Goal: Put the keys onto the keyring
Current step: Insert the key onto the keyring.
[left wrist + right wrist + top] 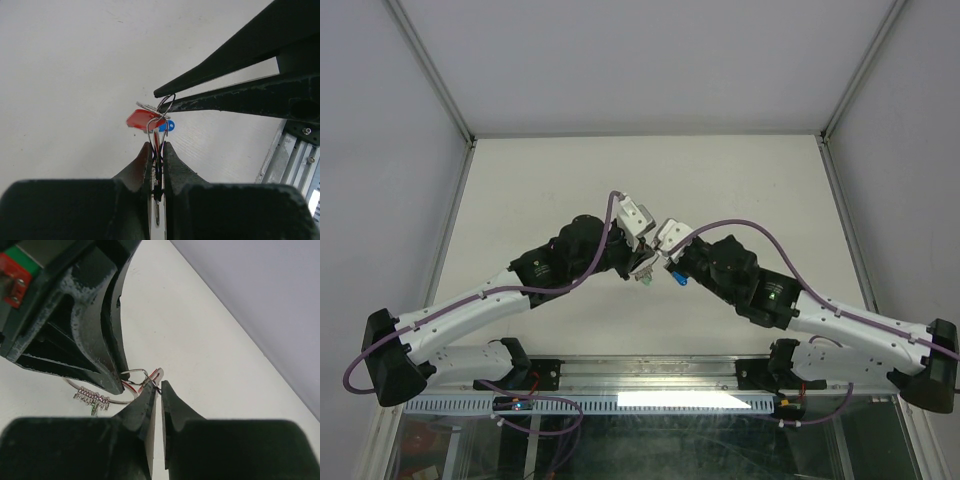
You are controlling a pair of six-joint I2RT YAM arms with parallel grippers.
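Note:
My two grippers meet above the middle of the table (740,180). My left gripper (642,262) (157,146) is shut on the thin wire keyring (172,102), which sticks out past its fingertips. A red key (141,120) and a blue key (168,126) hang on the wire. My right gripper (666,263) (158,384) is pinched on the same ring (134,371) from the other side; its fingers (225,100) come in from the right. A green key (647,284) and the blue key (677,278) dangle below. A row of plain silver pieces (92,399) hangs from the wire.
The white table is walled at the left, back and right. A metal rail (650,375) runs along the near edge and shows at the lower right of the left wrist view (295,155). The left gripper's fingers (107,340) fill the upper left of the right wrist view.

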